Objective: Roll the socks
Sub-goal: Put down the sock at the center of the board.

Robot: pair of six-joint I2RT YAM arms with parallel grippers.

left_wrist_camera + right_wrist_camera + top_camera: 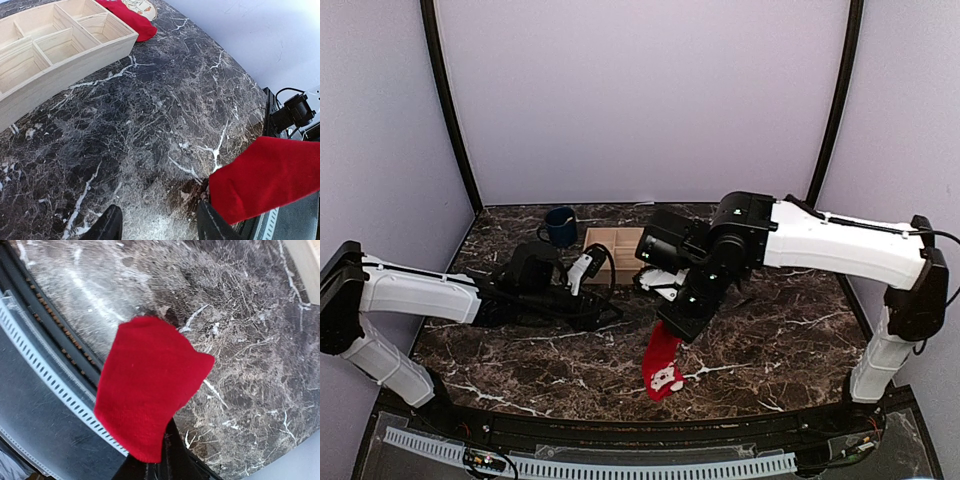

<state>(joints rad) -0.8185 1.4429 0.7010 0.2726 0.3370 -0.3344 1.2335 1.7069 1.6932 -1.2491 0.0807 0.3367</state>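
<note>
Red printed sock hangs limp from right pincer; second sock lies beside tray.

No legible text, label, brand name, number or sign appears in any view. The only printed marks are pictorial. One is a white figure on the hanging red sock, on the near side of the wooden tray. The other is a round pale motif on the second red sock, which lies just beside a corner of the tray in the left wrist view. Neither mark carries readable characters.
</note>
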